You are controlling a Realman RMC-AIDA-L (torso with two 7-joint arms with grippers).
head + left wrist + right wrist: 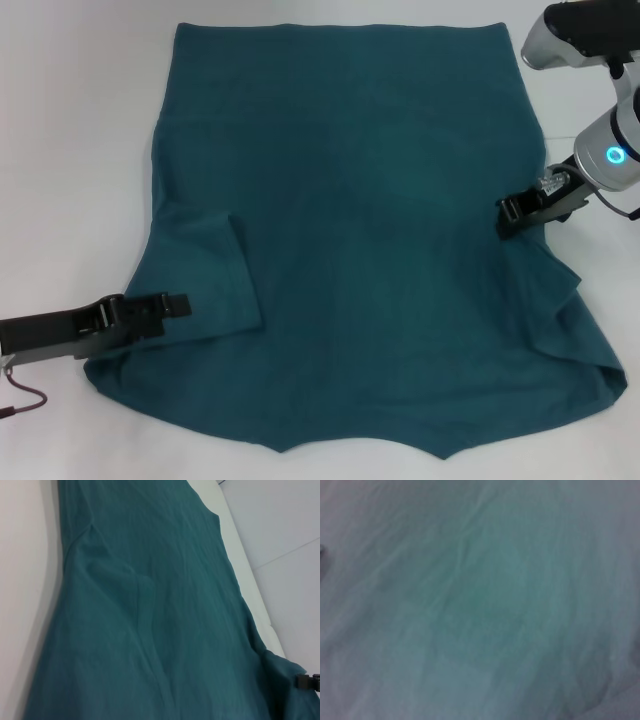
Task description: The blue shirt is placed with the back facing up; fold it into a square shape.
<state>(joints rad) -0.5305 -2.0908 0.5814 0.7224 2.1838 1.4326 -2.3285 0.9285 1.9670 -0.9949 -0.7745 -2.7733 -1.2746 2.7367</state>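
Nearest the head camera, at about 6 o'clock: the collar end of the blue shirt [370, 250], neckline dipping toward the robot, hem far off at 12 o'clock. Spread flat, back up, across the white table [70, 130], filling most of the middle. Long axis running 6 to 12 o'clock, collar near, hem far. Left sleeve already tucked inward, its fold edge slanting from 10 toward 7 o'clock; right sleeve rumpled at 4 o'clock and not yet laid in cleanly. Left gripper [178, 302] low at 8 o'clock, tip on the tucked sleeve, fingers partly open and not gripping the cloth. Right gripper [510, 213] at 3 o'clock, touching the shirt's side edge; fingers closed on the cloth, the wrist view filled by teal knit alone. Probably the side-fold step. Best done by pinching only the top layer at the edge, lifting just clear, carrying straight toward 9 o'clock, keeping the crease parallel to the long axis, then smoothing before letting go.
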